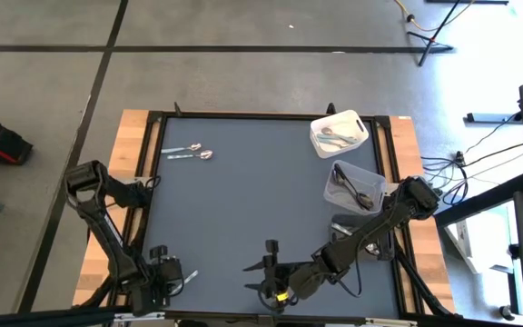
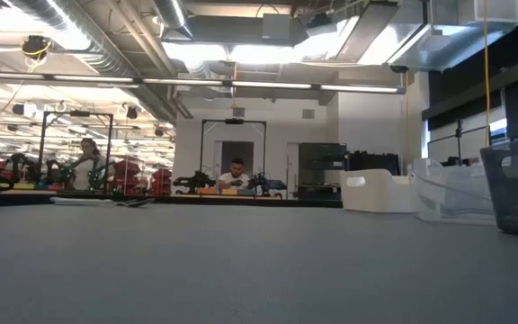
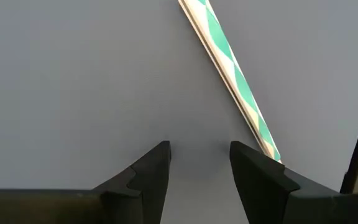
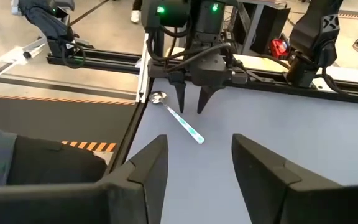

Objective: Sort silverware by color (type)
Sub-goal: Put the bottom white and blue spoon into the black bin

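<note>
A spoon (image 4: 178, 118) with a shiny bowl and a green-and-white striped handle (image 3: 229, 68) lies flat on the grey table near its front left corner. My left gripper (image 4: 191, 111) points down just above it, open. The handle runs beside one finger, and I cannot tell whether they touch. My right gripper (image 4: 197, 163) hovers open at the front centre of the table (image 1: 266, 272) with nothing between its fingers. Two more spoons (image 1: 191, 153) lie at the far left. Neither gripper shows in the low view.
A white bin (image 1: 339, 133) holding silver spoons stands at the far right, and a clear bin (image 1: 354, 186) with dark spoons sits nearer. A dark mesh bin (image 2: 515, 189) shows at the right in the low view. The table's middle (image 1: 261, 200) is bare mat.
</note>
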